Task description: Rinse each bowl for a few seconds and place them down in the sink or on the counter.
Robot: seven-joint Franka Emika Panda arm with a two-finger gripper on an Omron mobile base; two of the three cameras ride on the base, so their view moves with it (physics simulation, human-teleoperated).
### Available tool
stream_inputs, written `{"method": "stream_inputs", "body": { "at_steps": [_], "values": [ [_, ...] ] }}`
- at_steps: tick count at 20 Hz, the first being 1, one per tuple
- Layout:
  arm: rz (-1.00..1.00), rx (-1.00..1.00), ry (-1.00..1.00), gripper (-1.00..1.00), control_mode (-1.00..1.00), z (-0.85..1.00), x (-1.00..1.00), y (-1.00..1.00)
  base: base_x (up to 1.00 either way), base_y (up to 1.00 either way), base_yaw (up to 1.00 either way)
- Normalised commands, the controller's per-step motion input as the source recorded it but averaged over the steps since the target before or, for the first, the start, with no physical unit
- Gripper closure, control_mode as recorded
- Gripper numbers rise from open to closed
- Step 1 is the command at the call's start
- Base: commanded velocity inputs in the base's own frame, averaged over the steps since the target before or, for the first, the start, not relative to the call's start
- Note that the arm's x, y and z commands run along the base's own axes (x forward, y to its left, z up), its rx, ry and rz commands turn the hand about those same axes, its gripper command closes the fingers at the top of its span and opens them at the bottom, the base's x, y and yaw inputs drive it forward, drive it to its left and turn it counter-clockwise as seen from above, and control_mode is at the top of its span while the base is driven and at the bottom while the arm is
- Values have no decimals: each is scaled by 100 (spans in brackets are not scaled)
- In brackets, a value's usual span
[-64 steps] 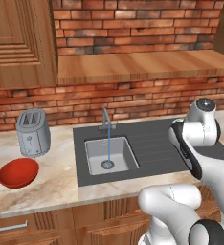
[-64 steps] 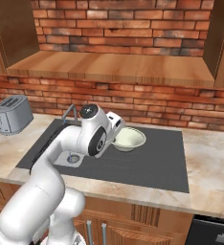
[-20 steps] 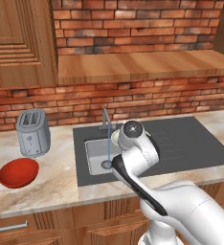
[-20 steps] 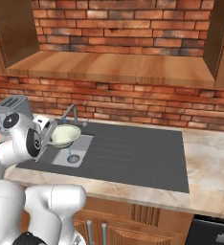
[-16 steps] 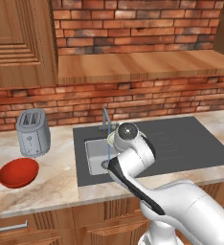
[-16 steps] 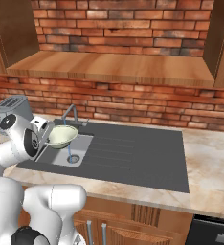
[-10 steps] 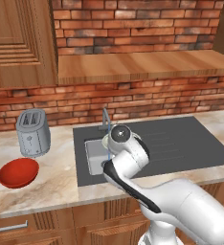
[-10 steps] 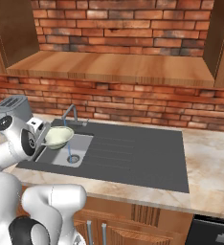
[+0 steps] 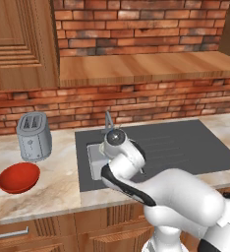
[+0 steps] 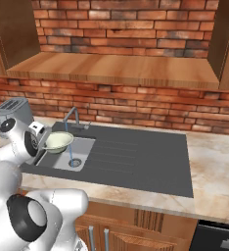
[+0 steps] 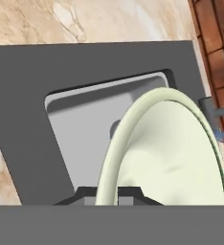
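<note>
My gripper (image 10: 43, 140) is shut on the rim of the pale cream-green bowl (image 10: 58, 141) and holds it tilted above the steel basin (image 10: 77, 153) of the dark grey sink. In the hand view the bowl (image 11: 173, 160) is open side up, its rim pinched at my gripper (image 11: 106, 193), with the basin (image 11: 78, 127) behind it. A thin stream of water (image 10: 69, 147) falls from the faucet (image 10: 73, 116) by the bowl's right edge. The red bowl (image 9: 18, 177) lies on the counter (image 9: 58, 182) left of the sink, in front of the toaster.
A silver toaster (image 9: 34, 136) stands at the back left of the counter. The ribbed drainboard (image 10: 136, 157) lies right of the basin. A wooden shelf (image 9: 146, 66) and brick wall run behind the sink. My arm (image 9: 136, 172) reaches over the basin.
The arm has swung left from the drainboard, carrying the cream-green bowl over the basin; in the last second it edged a little further left, by the running water.
</note>
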Motion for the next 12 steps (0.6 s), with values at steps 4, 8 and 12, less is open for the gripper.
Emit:
{"method": "stream_inputs", "body": {
  "at_steps": [4,8,12],
  "values": [
    [0,0,5,100,-100,-22,26,11,0,0,0],
    [0,0,5,100,-100,-20,27,15,0,0,0],
    [1,0,4,100,-100,-16,26,12,0,0,0]
  ]
}}
